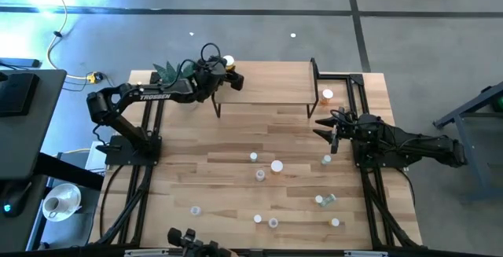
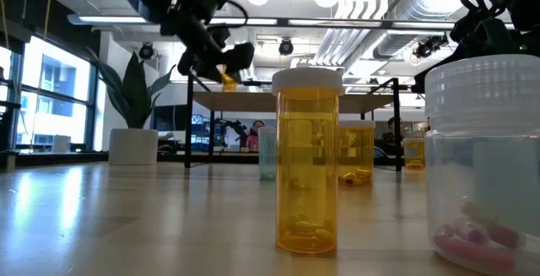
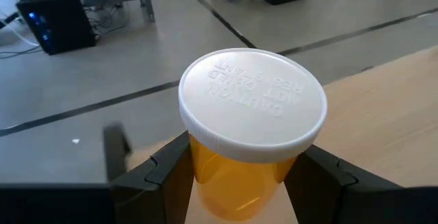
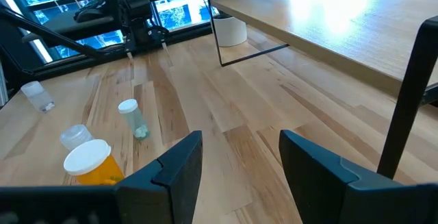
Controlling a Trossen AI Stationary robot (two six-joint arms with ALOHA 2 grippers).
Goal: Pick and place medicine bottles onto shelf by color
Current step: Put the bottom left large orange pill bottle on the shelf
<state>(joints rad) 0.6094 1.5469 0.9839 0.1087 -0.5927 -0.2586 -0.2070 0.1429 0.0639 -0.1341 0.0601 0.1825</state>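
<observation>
Gripping an orange bottle point(image 3: 250, 142) by its body, the left gripper point(image 1: 230, 76) hangs over the shelf's point(image 1: 267, 84) far left end, white cap showing between the two dark fingers point(image 3: 161, 176). From table height that bottle sits tilted in the jaws, above the shelf top.

On the other side of the shelf, the right gripper point(image 1: 328, 128) hovers just off the near right leg, jaws parted with nothing between them. One orange bottle point(image 1: 327, 95) stands beside the shelf's right end, out past the black legs.

Across the table point(image 1: 236, 178), in front of the shelf, the other bottles point(image 1: 277, 166) lie scattered on pale wood planks: a few near the middle, several more toward the near edge, orange, clear and pale green among them. Up close in the low view, an upright orange one point(image 2: 308, 162) holds a few pills at its bottom, and a clear one point(image 2: 485, 166) beside it shows pink capsules.

Left of the shelf, a plant point(image 1: 169, 71) in a white pot sits at the table's far corner. Beyond the shelf, the room opens out: grey floor with dark seams, tall windows, ducts and lamps overhead.
</observation>
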